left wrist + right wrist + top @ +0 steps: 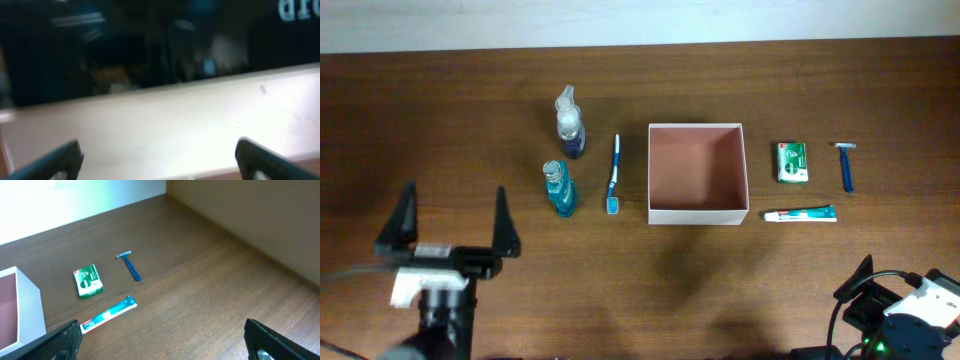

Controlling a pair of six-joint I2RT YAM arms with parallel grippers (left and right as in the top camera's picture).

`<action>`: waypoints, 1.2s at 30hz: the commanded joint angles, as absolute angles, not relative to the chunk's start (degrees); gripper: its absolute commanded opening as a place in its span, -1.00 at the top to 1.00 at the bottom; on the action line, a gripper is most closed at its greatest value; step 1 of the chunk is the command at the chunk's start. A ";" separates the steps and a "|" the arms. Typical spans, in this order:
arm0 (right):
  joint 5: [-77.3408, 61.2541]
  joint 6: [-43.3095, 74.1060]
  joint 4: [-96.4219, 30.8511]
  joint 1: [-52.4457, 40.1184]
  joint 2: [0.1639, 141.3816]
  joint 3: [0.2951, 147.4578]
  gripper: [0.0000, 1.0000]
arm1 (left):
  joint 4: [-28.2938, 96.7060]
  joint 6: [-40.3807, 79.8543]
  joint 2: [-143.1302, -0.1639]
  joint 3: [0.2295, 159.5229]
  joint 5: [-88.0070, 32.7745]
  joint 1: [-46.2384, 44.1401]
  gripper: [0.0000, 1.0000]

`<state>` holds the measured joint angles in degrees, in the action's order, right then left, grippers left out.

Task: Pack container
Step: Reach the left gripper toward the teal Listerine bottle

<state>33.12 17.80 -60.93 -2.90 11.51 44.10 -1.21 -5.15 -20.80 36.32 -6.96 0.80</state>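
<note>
Container (698,214) is sitting mid-table, top open, pinkish-brown floor showing bare. On its left a blue toothbrush (614,175) is lying just beside the wall. Further left a blue mouthwash bottle (558,188) and a clear spray bottle (569,122) are lying near each other. These three are sitting between the container and the left gripper (456,188), which is hovering over the near-left table with its jaws spread wide, holding nothing. The left wrist view is blurring out, pale surface showing below a dark background. On the container's right a toothpaste tube (109,314) is lying close to the near corner. A green packet (88,280) and a blue razor (131,266) are resting further out, apart from each other. The right gripper (161,325) is hanging at the near-right edge with jaws spread, gripping nothing.
</note>
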 commanded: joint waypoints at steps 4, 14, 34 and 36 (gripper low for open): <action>33.01 18.09 -60.75 -3.31 11.07 44.88 -0.98 | 26.72 -4.58 -39.40 59.31 -16.08 0.93 -0.99; 33.01 18.09 -60.73 -3.31 11.07 44.88 -0.98 | 65.08 -9.06 -66.59 89.93 -15.29 0.89 -0.99; 33.01 18.09 -60.73 -3.31 11.07 44.88 -0.98 | 68.12 6.83 -84.84 92.58 3.03 -8.32 -0.99; 33.01 18.09 -60.73 -3.31 11.07 44.88 -0.97 | 67.64 6.83 -85.47 92.58 2.70 -9.41 -0.99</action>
<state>32.95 17.78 -60.90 -2.90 11.51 44.21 67.96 4.05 -84.27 91.79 -2.46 -8.25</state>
